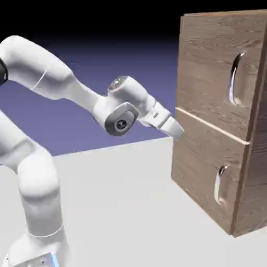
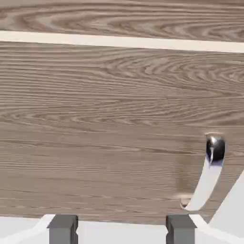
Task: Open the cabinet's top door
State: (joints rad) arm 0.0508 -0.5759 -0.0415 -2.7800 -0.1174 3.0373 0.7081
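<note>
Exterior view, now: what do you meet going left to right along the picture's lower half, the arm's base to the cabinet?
Arm's base → bare table → cabinet → lower door's handle.

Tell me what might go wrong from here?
The open gripper faces the lower door, so it might pull the wrong handle. The top door's handle sits higher and toward the far edge; moving up there, the fingers could scrape the wood.
</note>
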